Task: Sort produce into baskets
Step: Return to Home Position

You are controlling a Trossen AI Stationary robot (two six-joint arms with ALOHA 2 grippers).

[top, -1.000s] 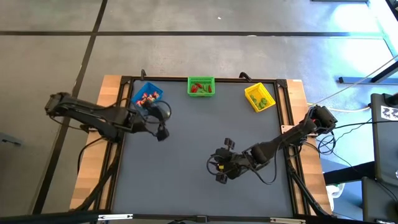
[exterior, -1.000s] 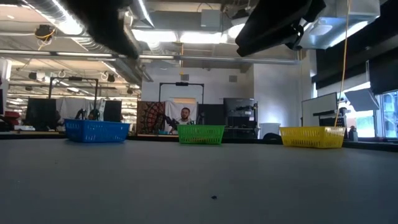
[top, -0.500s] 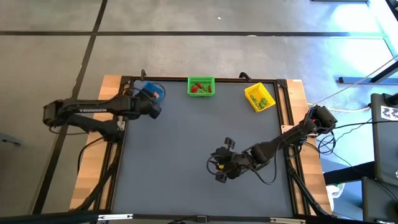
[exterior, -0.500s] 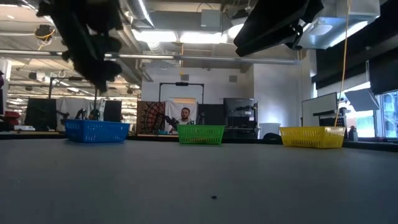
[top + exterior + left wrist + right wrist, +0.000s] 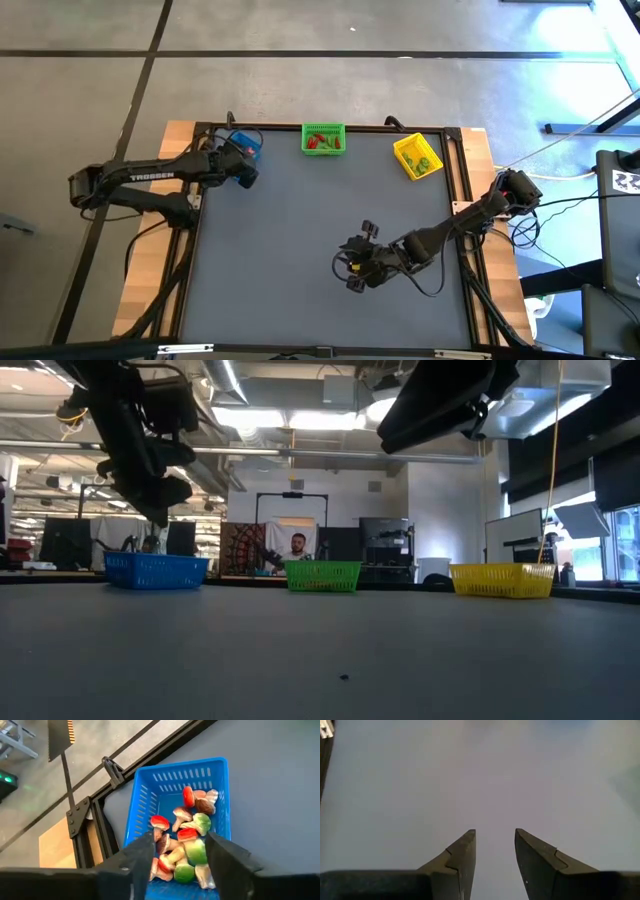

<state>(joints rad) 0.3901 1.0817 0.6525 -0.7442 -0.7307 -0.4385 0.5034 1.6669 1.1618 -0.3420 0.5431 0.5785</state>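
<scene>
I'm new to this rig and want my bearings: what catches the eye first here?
The blue basket at the table's far left corner stands out, heaped with red, green and whitish toy mushrooms, the open left gripper hovering right above it. The green basket and yellow basket sit along the same far edge, while the right gripper hangs open over the dark table mat.

We see the left gripper (image 5: 244,165) swung off the mat (image 5: 330,220), now above the blue basket (image 5: 170,772), covering most of it overhead.
</scene>
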